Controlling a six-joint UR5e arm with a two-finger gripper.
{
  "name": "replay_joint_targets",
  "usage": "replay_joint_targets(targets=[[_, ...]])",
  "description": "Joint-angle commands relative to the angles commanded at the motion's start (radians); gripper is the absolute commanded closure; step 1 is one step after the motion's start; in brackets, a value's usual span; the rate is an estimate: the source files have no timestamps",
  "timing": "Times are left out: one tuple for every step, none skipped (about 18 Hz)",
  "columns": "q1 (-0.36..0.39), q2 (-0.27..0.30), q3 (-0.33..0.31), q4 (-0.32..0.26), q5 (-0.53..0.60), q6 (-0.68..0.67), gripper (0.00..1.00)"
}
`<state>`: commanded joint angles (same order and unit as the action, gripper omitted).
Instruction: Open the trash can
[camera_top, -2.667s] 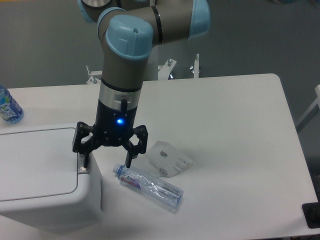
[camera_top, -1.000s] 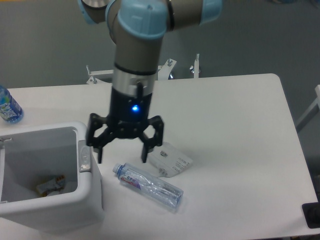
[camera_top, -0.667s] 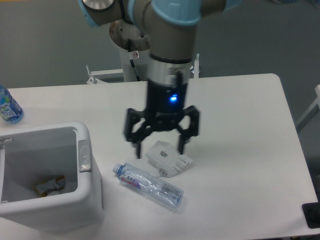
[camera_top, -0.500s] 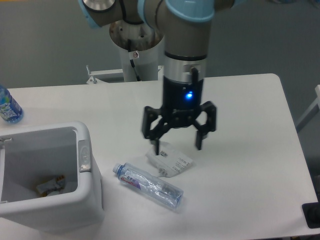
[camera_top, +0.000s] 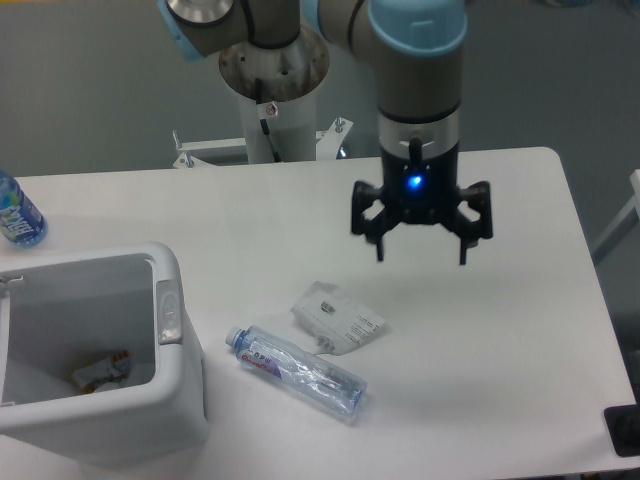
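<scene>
trash can (camera_top: 175, 400) sat at table's front-left, lid already up (scrap visible inside). gripper (camera_top: 421, 250) hovered well right, jaws apart, empty. judged done; best to retreat high, clear of the bottle (camera_top: 300, 371).

No wording can be read with certainty. The clear plastic bottle (camera_top: 297, 371) lying on the white counter (camera_top: 500, 330) carries a blue and red label too blurred to make out; the flat packet (camera_top: 338, 317) beside it bears small dark print, likewise illegible, as is the upright bottle's (camera_top: 17, 212) blue label.
</scene>
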<state>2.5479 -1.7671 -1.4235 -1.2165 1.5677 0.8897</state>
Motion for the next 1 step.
replay_joint_targets(targets=[[0.005, 0.0, 0.0, 0.0, -0.002, 0.0, 0.0]])
